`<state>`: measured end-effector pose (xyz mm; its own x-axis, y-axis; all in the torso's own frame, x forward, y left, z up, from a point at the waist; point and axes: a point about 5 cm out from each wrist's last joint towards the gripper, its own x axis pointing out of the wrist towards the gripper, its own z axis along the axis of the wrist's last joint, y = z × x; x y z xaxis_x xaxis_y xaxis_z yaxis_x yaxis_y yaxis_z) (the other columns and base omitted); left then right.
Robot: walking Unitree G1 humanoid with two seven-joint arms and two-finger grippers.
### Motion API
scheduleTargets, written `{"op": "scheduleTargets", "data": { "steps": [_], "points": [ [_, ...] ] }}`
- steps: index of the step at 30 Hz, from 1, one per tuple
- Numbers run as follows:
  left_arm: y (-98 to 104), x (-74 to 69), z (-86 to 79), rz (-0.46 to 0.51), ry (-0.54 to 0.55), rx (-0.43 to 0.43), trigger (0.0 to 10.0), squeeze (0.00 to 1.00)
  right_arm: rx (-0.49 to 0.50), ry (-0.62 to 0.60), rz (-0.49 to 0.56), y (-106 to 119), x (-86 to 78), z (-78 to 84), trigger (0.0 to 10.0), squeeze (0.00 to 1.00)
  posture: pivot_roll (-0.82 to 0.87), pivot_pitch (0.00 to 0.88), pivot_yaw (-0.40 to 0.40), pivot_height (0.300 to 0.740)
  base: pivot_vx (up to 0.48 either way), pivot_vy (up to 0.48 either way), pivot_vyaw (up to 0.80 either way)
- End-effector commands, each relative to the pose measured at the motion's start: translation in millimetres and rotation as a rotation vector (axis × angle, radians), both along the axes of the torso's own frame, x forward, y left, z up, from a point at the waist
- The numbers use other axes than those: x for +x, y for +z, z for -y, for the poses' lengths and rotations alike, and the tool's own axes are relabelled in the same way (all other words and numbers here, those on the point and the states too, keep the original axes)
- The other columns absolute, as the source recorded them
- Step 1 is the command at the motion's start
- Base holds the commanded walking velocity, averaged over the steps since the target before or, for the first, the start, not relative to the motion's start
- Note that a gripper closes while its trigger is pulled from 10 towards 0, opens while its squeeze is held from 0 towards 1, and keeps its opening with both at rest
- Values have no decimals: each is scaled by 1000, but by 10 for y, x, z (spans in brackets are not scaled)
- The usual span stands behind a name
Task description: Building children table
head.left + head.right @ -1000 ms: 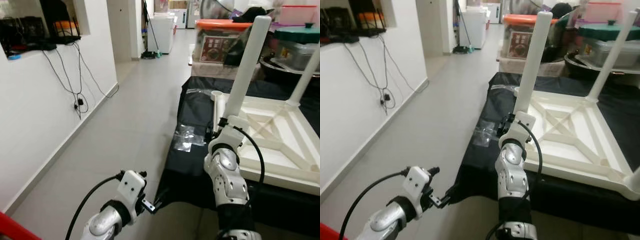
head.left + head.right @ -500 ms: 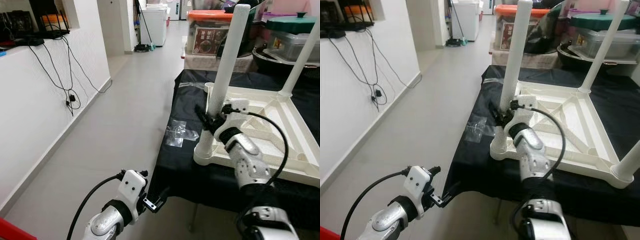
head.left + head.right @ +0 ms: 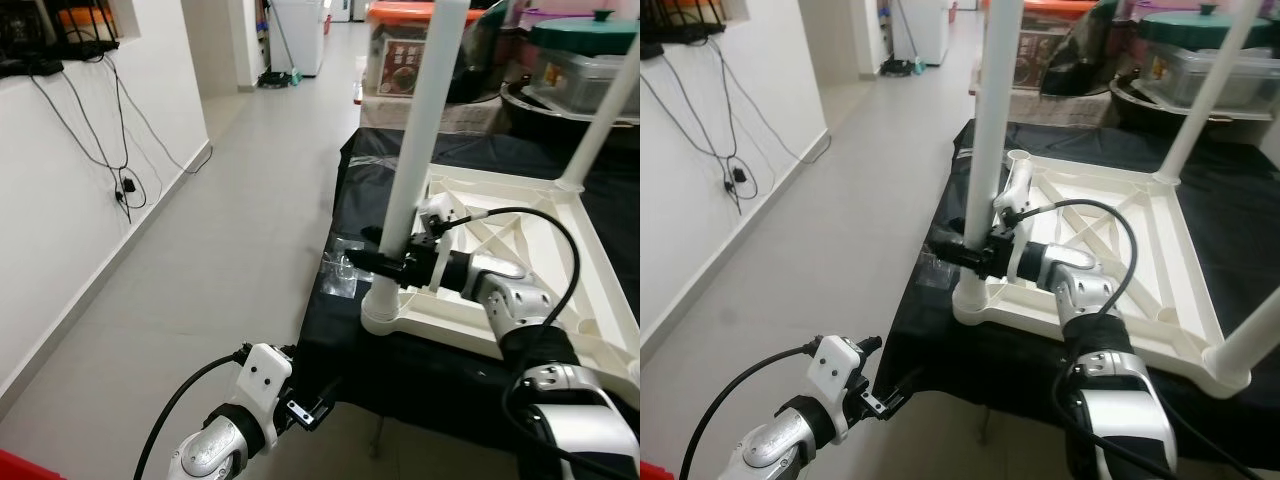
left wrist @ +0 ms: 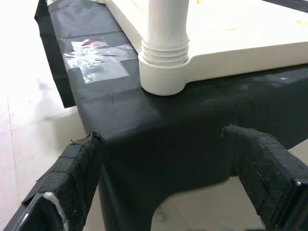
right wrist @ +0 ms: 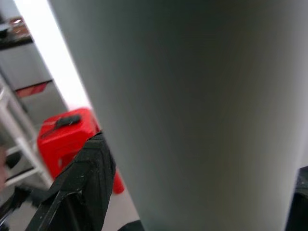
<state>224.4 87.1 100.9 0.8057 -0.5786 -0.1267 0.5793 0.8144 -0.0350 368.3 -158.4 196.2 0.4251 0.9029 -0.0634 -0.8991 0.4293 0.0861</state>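
Note:
A white children's table (image 3: 470,325) lies upside down on a black-covered surface (image 3: 360,350). One white leg (image 3: 420,130) stands upright in the near left corner socket (image 4: 163,72). My right gripper (image 3: 383,262) is shut on this leg just above the socket, forearm reaching in from the right; the leg (image 5: 192,110) sits between its fingers (image 5: 82,187). Another leg (image 3: 600,120) stands at the far right corner, and a third (image 3: 1255,335) at the near right. My left gripper (image 4: 168,159) is open, low in front of the cloth's near edge (image 3: 305,412), holding nothing.
Clear plastic wrapping (image 3: 340,272) lies on the cloth left of the table. Storage boxes (image 3: 400,60) and lidded pots (image 3: 585,40) crowd the back. A white wall with hanging cables (image 3: 110,150) runs along the left, with open grey floor (image 3: 230,230) between.
The camera has come closer to the table. My right arm has turned from upright to level, and its gripper now grips the leg just above the socket. The left gripper stays low.

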Motion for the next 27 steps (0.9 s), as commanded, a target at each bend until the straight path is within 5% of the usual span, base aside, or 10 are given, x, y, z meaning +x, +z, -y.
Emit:
{"op": "scheduleTargets", "data": {
  "steps": [1,2,12,16,17,18,20,21,23,27],
  "points": [
    [-2,-74,-7,-19,-1,6,10000,0,-36,101,-15,-35,5,-180,6549,0,143,71,-42,740,0,0,0],
    [8,-104,-7,-21,-2,2,10000,0,-41,115,3,-25,15,-224,0,0,146,80,-40,740,0,0,0],
    [23,-156,-10,-28,-4,-7,10000,0,-42,-36,88,16,96,-240,0,0,135,90,-33,740,0,0,0],
    [19,-166,-10,-34,-9,-11,10000,0,-36,-303,151,49,189,-147,0,0,132,89,-31,740,0,0,0],
    [20,-168,-10,-36,-10,-11,10000,0,-50,-481,145,39,238,-67,0,0,128,86,-32,740,0,0,0],
    [20,-168,-10,-36,-10,-11,10000,0,-50,-481,145,39,238,-67,0,0,128,86,-32,740,0,0,0],
    [20,-163,-18,-37,-12,-9,10000,0,-56,-951,124,3,240,159,0,0,113,92,-25,740,0,0,0],
    [20,-163,-18,-37,-12,-9,10000,0,-56,-951,124,3,240,159,0,0,113,92,-25,740,0,0,0],
    [28,-158,-22,-41,-14,-6,10000,0,-23,-1237,80,-73,118,267,0,0,111,96,-24,740,0,0,0],
    [33,-152,-24,-42,-15,-5,10000,0,25,-1401,24,-148,-19,258,0,0,112,97,-23,740,0,0,0]
  ]
}}
